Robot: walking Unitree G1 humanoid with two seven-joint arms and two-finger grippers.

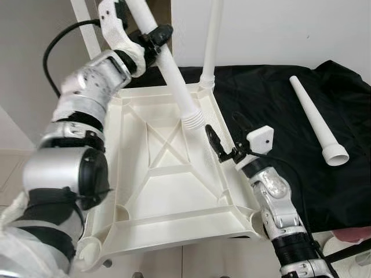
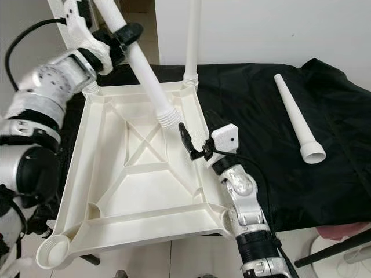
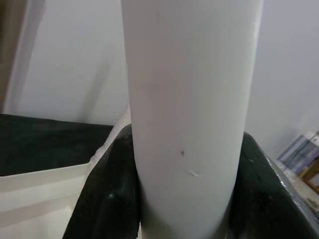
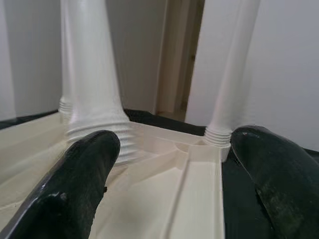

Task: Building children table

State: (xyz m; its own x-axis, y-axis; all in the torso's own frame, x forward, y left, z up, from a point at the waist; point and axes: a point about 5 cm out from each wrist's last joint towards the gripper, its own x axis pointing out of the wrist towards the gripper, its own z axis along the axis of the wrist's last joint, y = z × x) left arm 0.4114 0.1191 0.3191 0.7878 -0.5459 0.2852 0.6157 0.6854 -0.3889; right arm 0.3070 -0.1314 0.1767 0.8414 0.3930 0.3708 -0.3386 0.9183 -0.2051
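Observation:
A white plastic table top lies upside down, partly on a black cloth. One white leg stands upright in its far right corner, and another stands at the far left corner. My left gripper is shut on a third leg. That leg is tilted, with its threaded end over the underside near the right rib. In the left wrist view the leg sits between the fingers. My right gripper is open just above the table's right rim, with nothing in it.
A fourth leg lies loose on the black cloth to the right. A round corner socket shows at the near left of the table top. A white wall stands close behind. A pink object is at the lower right.

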